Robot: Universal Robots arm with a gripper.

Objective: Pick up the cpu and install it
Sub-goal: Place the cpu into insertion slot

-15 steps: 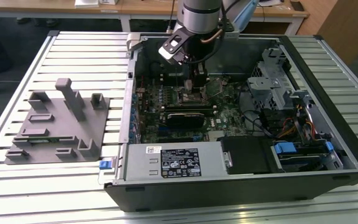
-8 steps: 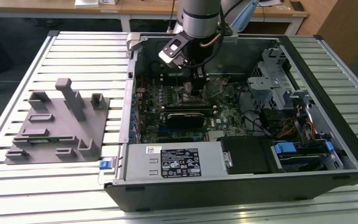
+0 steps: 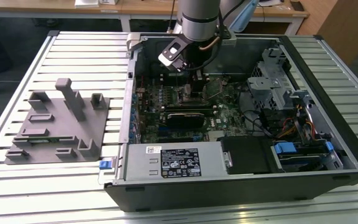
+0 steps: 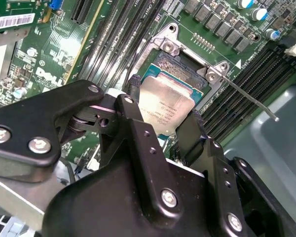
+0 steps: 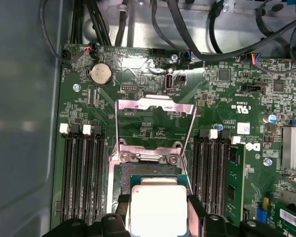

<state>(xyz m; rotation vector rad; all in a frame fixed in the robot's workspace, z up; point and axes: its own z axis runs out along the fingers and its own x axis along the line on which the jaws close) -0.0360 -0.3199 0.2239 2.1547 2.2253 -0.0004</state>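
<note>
Gripping the cpu (image 4: 165,106) by two opposite edges, the gripper (image 4: 164,101) is clenched on it, one black finger (image 4: 133,89) on each side. The chip sits directly over the open socket (image 4: 173,61); whether it is already seated I cannot tell.

I judge the cpu light, thin and stiff, with a smooth metal lid that could slip. Its underside and the socket contacts are likely fragile, so the bare edges are the right place to hold it, kept level and never forced.

Counted: one cpu, two fingers, one socket, one thin lever (image 4: 246,96) swung clear, and one load plate (image 5: 155,103) standing raised beyond the chip. Farther along the green motherboard (image 5: 138,74) lies one coin cell (image 5: 100,74).

In the upper middle of the exterior view the arm reaches down into one open computer case (image 3: 241,191). One grey fixture (image 3: 54,126) lies well apart at that view's left.
</note>
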